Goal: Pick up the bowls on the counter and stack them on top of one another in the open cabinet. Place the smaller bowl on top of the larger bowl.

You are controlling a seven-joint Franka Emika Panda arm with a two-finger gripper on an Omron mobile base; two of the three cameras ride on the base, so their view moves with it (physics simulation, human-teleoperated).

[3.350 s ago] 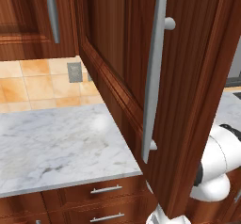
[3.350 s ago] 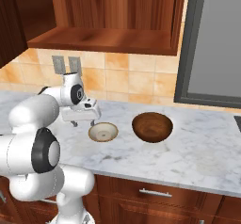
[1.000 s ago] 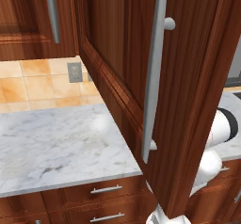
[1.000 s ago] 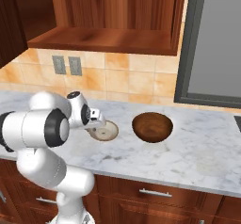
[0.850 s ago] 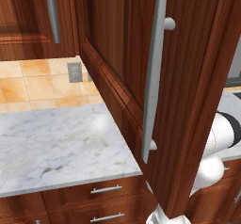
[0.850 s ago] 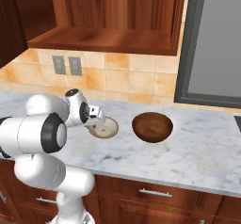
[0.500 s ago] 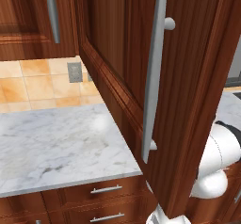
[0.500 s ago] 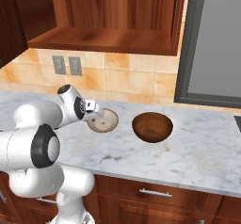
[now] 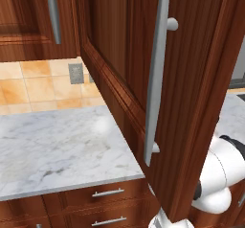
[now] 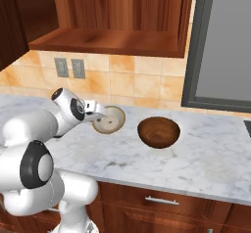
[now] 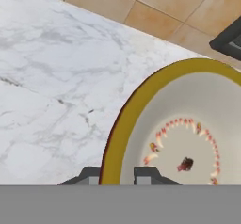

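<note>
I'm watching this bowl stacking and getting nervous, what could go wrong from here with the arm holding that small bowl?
The gripper pinches only the thin rim of the small bowl, which hangs tilted above the counter; it may slip or swing during the carry. The large brown bowl sits on the counter, not in the open cabinet, so shelving the small one first would put the stack in the wrong order.
</note>
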